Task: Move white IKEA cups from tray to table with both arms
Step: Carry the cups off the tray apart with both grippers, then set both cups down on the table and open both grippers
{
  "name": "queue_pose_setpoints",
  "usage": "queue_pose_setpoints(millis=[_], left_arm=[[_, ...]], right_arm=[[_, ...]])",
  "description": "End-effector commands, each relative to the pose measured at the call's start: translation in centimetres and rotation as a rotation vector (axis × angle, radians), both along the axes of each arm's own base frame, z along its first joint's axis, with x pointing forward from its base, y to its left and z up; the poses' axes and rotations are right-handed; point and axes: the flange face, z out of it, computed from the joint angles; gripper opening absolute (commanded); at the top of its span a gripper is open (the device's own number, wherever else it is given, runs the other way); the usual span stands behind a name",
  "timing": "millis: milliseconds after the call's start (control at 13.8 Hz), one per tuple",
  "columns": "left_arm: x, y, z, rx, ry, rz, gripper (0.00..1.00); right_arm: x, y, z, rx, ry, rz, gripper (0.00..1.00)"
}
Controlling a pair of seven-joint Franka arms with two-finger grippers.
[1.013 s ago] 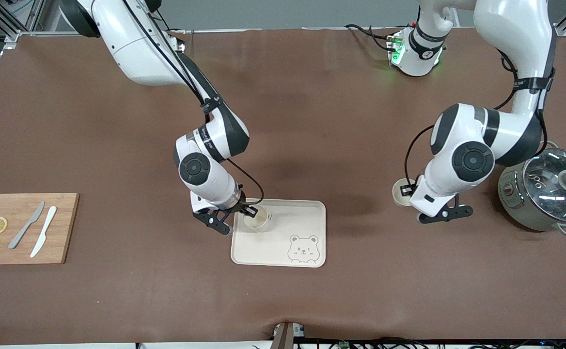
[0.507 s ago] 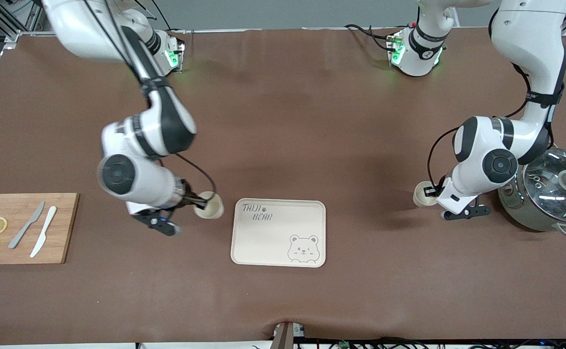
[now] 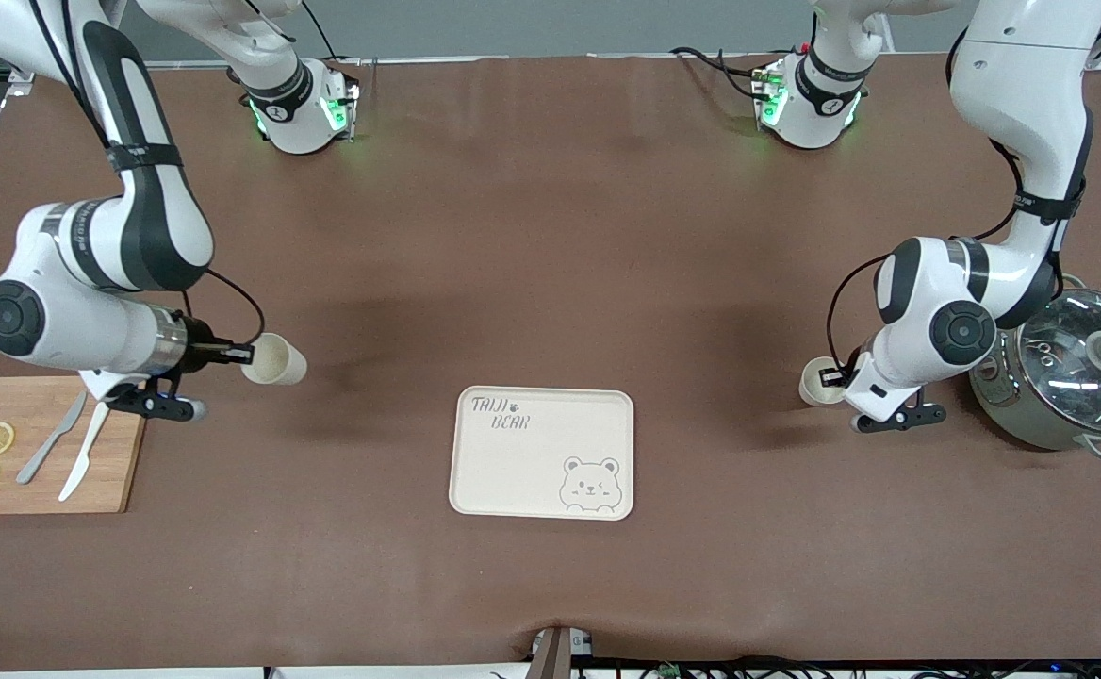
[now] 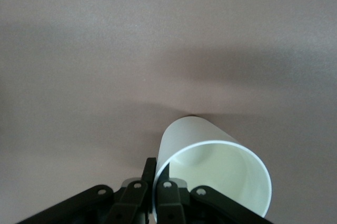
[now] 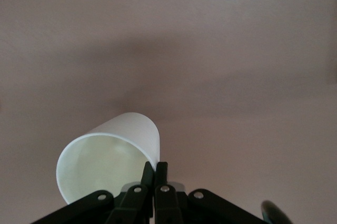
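Both pincers are gripping white cups by the rim. Left pincer [image 3: 833,377] is pinching its cup [image 3: 816,387] near the pot [image 3: 1064,377]; right pincer [image 3: 241,355] is clamping its cup [image 3: 277,359] over the table [image 3: 550,264].

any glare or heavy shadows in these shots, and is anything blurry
Front view: bright glare streaks on the pot's glass lid; soft dark shadows on the brown table beside each held cup, with the bear tray evenly lit. Left wrist view: the cup is sharp, with a broad diffuse shadow band on the table. Right wrist view: the same soft band above its cup, no glare.
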Motion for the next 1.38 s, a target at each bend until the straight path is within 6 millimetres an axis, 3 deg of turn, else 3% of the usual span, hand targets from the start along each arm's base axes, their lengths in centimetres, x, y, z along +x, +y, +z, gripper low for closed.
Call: queue_pose_setpoints(millis=[0, 72, 145, 217, 434, 579, 868, 1086, 1158, 1230, 1303], left_arm=[[0.9, 0.1, 0.3, -0.008, -0.016, -0.01, 0.74], [0.9, 0.2, 0.7, -0.008, -0.018, -0.015, 0.84], [1.0, 0.2, 1.3, -0.012, -0.023, -0.041, 0.86], [1.1, 0.1, 2.1, -0.022, -0.033, -0.041, 1.0], [1.9, 0.5, 6.4, -0.032, -0.083, -0.037, 1.0], [2.6, 0.7, 10.6, -0.02, -0.05, -0.029, 1.0], [3.8, 0.7, 21.0, -0.004, -0.004, -0.015, 1.0], [3.8, 1.2, 26.6, 0.003, 0.0, -0.002, 1.0], [3.4, 1.4, 28.8, 0.004, -0.013, 0.003, 1.0], [2.6, 1.5, 30.4, 0.005, -0.019, 0.005, 1.0], [1.8, 1.5, 32.3, 0.007, -0.037, 0.005, 1.0]], right_arm=[[-3.7, -5.0, -2.1, 0.022, -0.035, 0.093, 0.0], [-4.7, -6.1, -3.5, 0.027, -0.03, 0.113, 0.0], [-5.4, -7.0, -4.8, 0.028, -0.032, 0.117, 0.0], [-6.2, -7.8, -6.3, 0.029, -0.039, 0.131, 0.0], [-7.4, -10.5, -8.1, 0.033, -0.074, 0.161, 0.0], [-7.4, -11.2, -8.9, 0.033, -0.083, 0.169, 0.0], [-7.7, -11.9, -10.7, 0.036, -0.067, 0.154, 0.0], [-7.6, -11.9, -12.0, 0.036, -0.06, 0.15, 0.38], [-7.5, -11.9, -11.7, 0.037, -0.062, 0.149, 0.75], [-7.0, -11.9, -10.9, 0.037, -0.065, 0.148, 1.0], [-6.1, -12.1, -9.6, 0.044, -0.053, 0.146, 1.0]])
